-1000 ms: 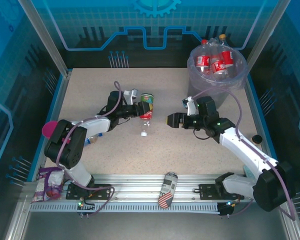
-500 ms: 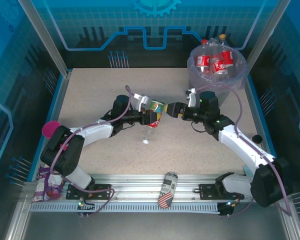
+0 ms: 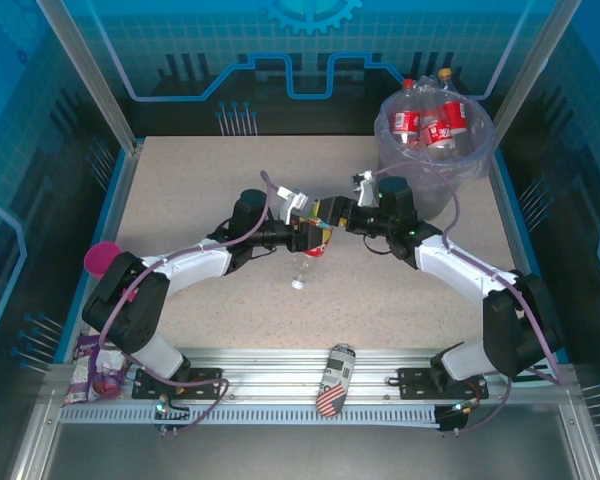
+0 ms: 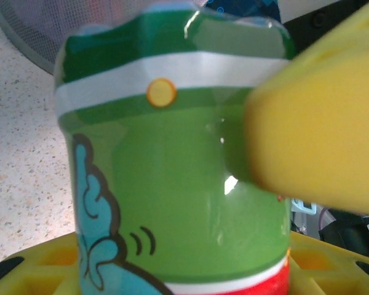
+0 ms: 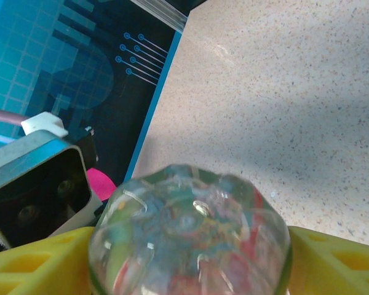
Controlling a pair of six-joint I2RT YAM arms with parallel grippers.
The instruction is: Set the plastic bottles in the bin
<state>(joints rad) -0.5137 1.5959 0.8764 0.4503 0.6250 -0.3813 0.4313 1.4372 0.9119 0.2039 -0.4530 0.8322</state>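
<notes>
Near the middle of the overhead view, a little right of centre, the two arms meet nose to nose over the speckled table (image 3: 210, 170), with the green-labelled bottle (image 3: 315, 243) between them. The left gripper (image 3: 307, 236) reaches in from the lower left and is clamped on the bottle's body. The bottle tilts down towards the lower left, and its white cap (image 3: 298, 284) hangs lowest, just above the table or on it (I cannot tell which). The right gripper (image 3: 328, 214) comes in from the right and meets the bottle's upper end. From its own wrist camera, the bottle's clear, lumpy base (image 5: 190, 236) sits low in the frame, with a yellow finger (image 5: 34, 264) lying against it on each side, and this gripper is still closing on the base. From the left wrist camera, the green label with its white band (image 4: 172, 184) takes up most of the frame. A yellow pad (image 4: 320, 135) presses into the bottle's right side and dents the plastic there. The bin (image 3: 400, 168), lined with its lavender bag, stands in the upper right corner of the table, close behind the right arm. Several red-labelled bottles (image 3: 427, 125) are already upright inside it. A stars-and-stripes can (image 3: 334, 378) lies on the rail at the bottom centre. A pink cup (image 3: 99, 257) sits at the left edge, beside the left arm's elbow.
</notes>
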